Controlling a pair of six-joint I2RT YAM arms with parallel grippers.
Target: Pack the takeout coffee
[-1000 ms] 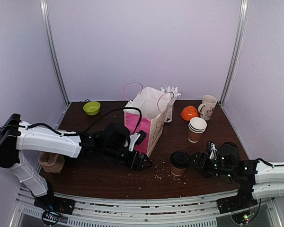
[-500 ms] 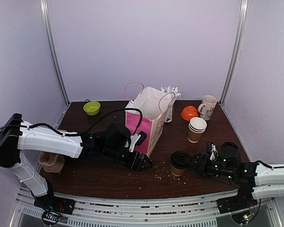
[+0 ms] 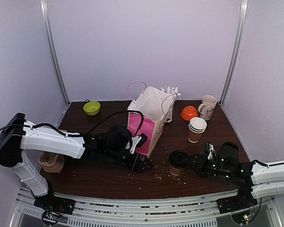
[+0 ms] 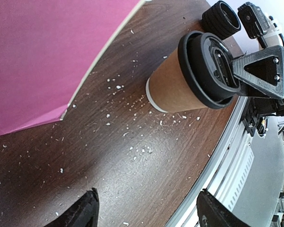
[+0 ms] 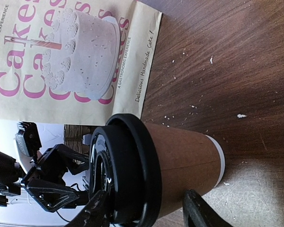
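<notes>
Coffee cup [image 3: 176, 163] with the black lid stands upright on the table [image 3: 99, 177], on the near side and a bit right of center. It's close to the near corner of the pink bag [image 3: 149, 127] but not touching it.

Right gripper [image 3: 184, 161] is down low, reaching in from the right, with one finger on each side of the cup up by the lid. The wrist view has both fingers right up against it, but honestly can't tell if they're actually squeezing the cup or just about touching.

Left gripper [image 4: 149, 215] hangs low over the table just left of the cup, beside the bag. Its jaws are spread wide over wood dotted with white crumbs [image 4: 132, 142].

Farther back on the right there's a stack of cups [image 3: 197, 128], then an orange bowl [image 3: 189, 112] and a mug [image 3: 208, 106] by the far edge. A green bowl [image 3: 91, 108] sits at the far left.
</notes>
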